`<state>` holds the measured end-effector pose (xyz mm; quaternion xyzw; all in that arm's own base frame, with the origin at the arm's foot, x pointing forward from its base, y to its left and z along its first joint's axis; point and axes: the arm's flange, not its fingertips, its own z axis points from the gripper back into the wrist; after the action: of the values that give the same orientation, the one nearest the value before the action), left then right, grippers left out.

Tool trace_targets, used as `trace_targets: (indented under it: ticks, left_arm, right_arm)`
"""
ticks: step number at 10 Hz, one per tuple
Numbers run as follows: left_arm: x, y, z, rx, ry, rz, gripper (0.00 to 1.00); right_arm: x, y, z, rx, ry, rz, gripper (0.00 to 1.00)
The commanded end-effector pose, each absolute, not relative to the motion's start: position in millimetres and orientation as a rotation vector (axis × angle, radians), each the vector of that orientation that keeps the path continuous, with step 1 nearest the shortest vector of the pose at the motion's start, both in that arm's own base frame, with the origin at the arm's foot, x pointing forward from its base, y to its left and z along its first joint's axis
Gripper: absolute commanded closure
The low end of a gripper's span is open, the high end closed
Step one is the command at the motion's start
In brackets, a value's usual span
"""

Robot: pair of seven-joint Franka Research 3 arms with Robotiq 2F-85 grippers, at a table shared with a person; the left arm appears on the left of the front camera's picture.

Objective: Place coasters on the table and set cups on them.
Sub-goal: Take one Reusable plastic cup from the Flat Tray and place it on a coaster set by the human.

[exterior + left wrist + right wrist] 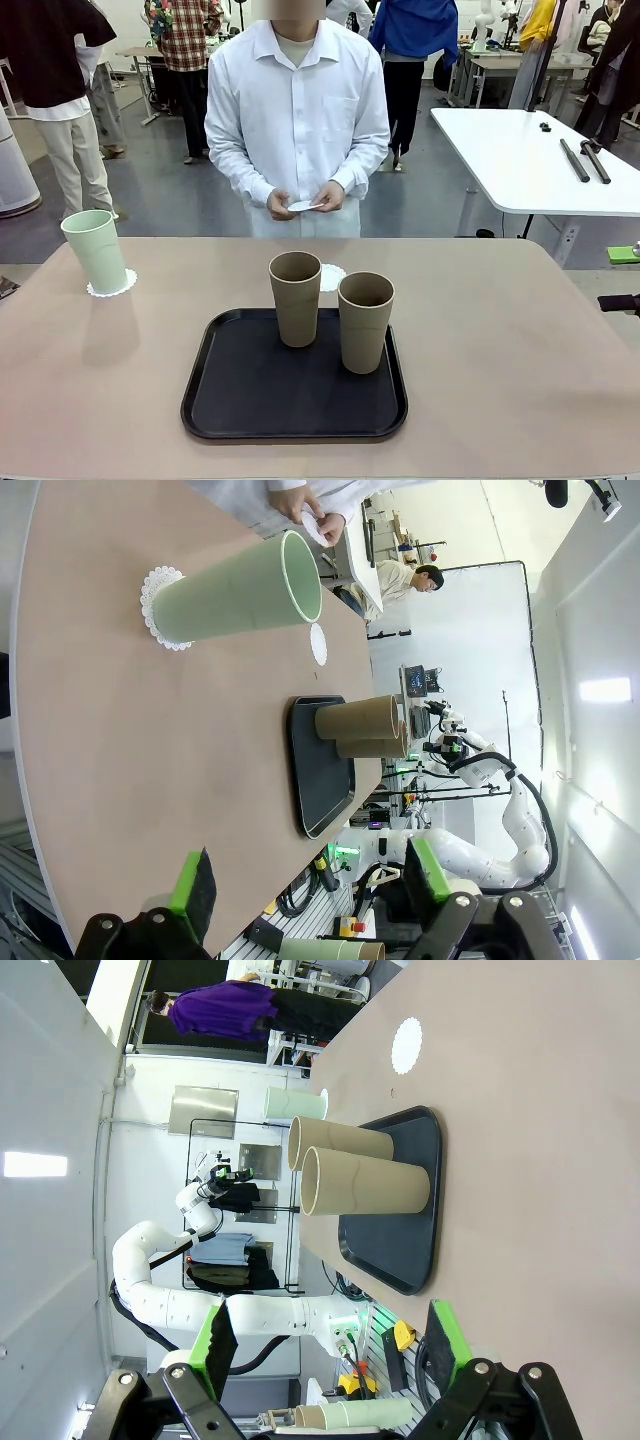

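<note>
A pale mint green cup (95,250) stands on a coaster (112,285) at the table's (520,350) far left. Two tan cups (296,297) (365,320) stand upright on the black tray. A bare coaster (332,276) lies on the table just behind the tray. The person at the far side holds another coaster (305,206) in both hands. My left gripper (310,880) hangs open above the table's near left, apart from the mint cup (235,590). My right gripper (330,1345) is open too, facing the tan cups (365,1185) from the right with nothing between its fingers.
The black rounded-square tray (250,400) takes up the middle front of the table. A white table (530,160) with black tools stands at the back right. Other people stand farther back in the room.
</note>
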<state>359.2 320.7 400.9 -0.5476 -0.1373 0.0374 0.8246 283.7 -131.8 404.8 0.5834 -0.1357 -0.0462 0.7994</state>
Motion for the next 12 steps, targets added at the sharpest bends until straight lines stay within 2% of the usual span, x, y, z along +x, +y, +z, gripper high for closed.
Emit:
trace_targets:
  ticks: [1, 7, 9, 10, 11, 12]
  left_arm:
    - [357.6, 321.4, 401.8, -1.175, -0.296, 0.082, 0.00]
    - [359.2, 320.7, 400.9, -1.164, -0.292, 0.079, 0.00]
    - [350.2, 284.5, 450.8, -1.006, -0.474, -0.106, 0.00]
    - [361.4, 260.5, 491.4, -0.874, -0.560, -0.229, 0.00]
    - [361.1, 233.0, 505.8, -0.755, -0.617, -0.309, 0.00]
    - [365.5, 203.4, 517.0, -0.683, -0.602, -0.404, 0.00]
  right_arm:
    - [284.7, -132.0, 405.9, 1.265, -0.297, -0.099, 0.00]
    - [284.7, -132.0, 405.9, 1.265, -0.297, -0.099, 0.00]
    - [284.7, -132.0, 405.9, 1.265, -0.297, -0.099, 0.00]
    - [284.7, -132.0, 405.9, 1.265, -0.297, -0.099, 0.00]
    - [284.7, -132.0, 405.9, 1.265, -0.297, -0.099, 0.00]
    - [284.7, -132.0, 405.9, 1.265, -0.297, -0.099, 0.00]
